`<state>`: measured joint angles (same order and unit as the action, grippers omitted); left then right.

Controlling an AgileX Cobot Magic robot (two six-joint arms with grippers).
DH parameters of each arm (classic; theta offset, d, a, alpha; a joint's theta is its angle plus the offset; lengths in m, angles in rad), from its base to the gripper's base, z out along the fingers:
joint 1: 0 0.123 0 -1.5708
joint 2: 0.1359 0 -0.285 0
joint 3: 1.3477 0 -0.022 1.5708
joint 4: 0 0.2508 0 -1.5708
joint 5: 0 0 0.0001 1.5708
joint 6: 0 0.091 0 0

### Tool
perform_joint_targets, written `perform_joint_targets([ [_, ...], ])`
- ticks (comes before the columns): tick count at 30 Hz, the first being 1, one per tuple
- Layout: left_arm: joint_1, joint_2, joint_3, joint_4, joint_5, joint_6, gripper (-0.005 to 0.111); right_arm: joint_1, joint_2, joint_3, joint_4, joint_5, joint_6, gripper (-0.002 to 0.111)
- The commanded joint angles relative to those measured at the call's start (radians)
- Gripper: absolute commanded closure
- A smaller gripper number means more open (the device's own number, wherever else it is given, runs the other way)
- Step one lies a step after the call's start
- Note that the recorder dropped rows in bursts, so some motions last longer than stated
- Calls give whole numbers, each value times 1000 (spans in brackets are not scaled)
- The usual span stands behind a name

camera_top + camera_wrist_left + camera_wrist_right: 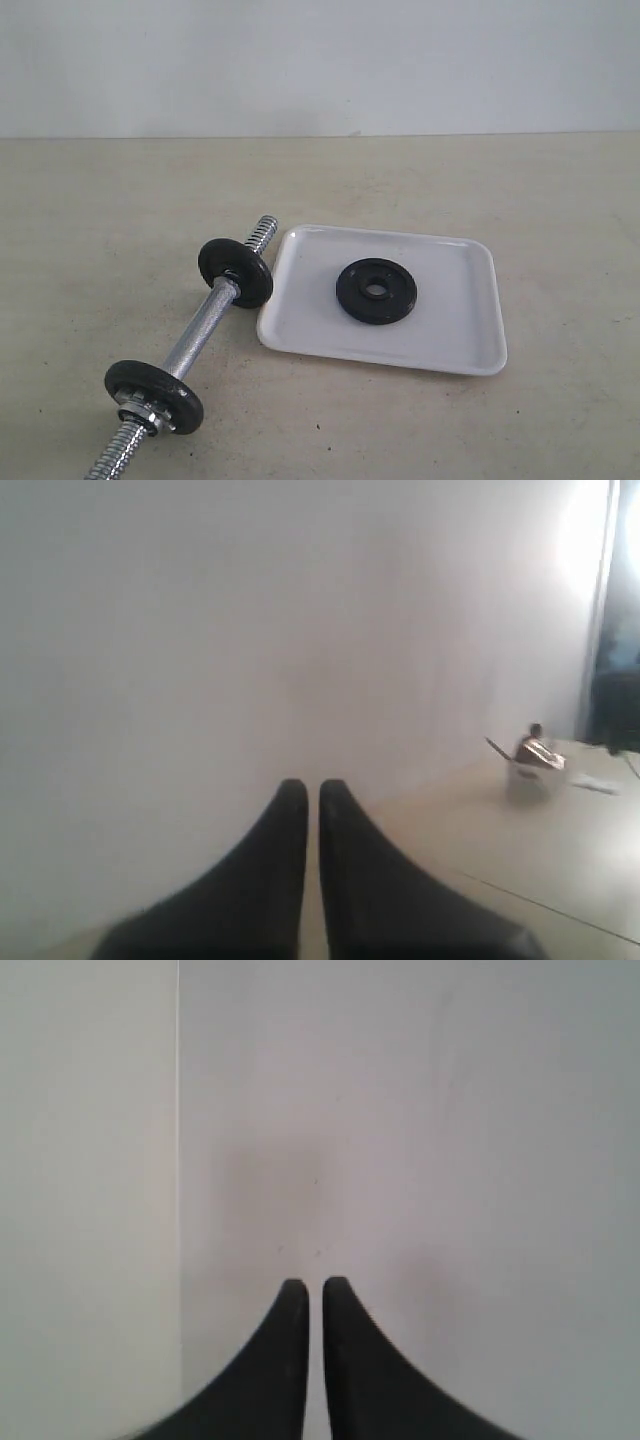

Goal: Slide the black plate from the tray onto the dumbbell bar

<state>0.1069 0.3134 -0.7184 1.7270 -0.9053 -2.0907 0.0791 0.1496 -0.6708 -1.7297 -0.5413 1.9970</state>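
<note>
The black plate (pixel 376 291) lies flat in the middle of the white tray (pixel 455 330) in the exterior view. Left of the tray lies the chrome dumbbell bar (pixel 196 335), running from near the tray's far left corner toward the front edge. Two black discs sit on the bar, one (pixel 235 273) near its far end and one (pixel 154 396) with a silver nut near the front. Neither arm shows in the exterior view. My left gripper (pixel 313 792) and my right gripper (pixel 315 1290) are both shut with nothing between their fingers, facing a pale wall.
The tray and bar rest on a beige tabletop (pixel 540 200) with a white wall behind. In the left wrist view a small white container (pixel 530 765) stands far off on a table surface.
</note>
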Motion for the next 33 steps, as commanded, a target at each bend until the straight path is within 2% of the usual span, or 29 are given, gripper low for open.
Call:
perform_joint_targets([
  [1, 3, 186, -16, -226, -271, -10, 102, 1, 114, -32, -9, -153, 98, 104],
  [2, 3, 217, -16, -308, -316, -10, 102, 1, 130, -44, 24, -185, 94, 104],
  [4, 1, 279, -20, -422, -316, -10, 102, 1, 156, -67, 95, -230, 20, 104],
  [8, 1, 315, -55, -414, -311, 23, 102, 1, 163, -121, 162, -157, -159, 104],
  [13, 1, 315, -127, -261, -86, 68, 102, 1, 165, -207, 21, 116, -193, 104],
  [18, 1, 315, -197, 17, 186, 65, 102, 1, 165, -227, -15, 429, -266, 104],
  [24, 1, 315, -201, 17, 439, 135, 102, 1, 221, -225, -15, 561, -516, 104],
  [28, 1, 333, -193, 17, 558, 232, 102, 1, 297, -225, -15, 609, -526, 104],
  [33, 1, 352, -122, 17, 686, 376, 102, 1, 393, -225, 103, 600, -532, 104],
])
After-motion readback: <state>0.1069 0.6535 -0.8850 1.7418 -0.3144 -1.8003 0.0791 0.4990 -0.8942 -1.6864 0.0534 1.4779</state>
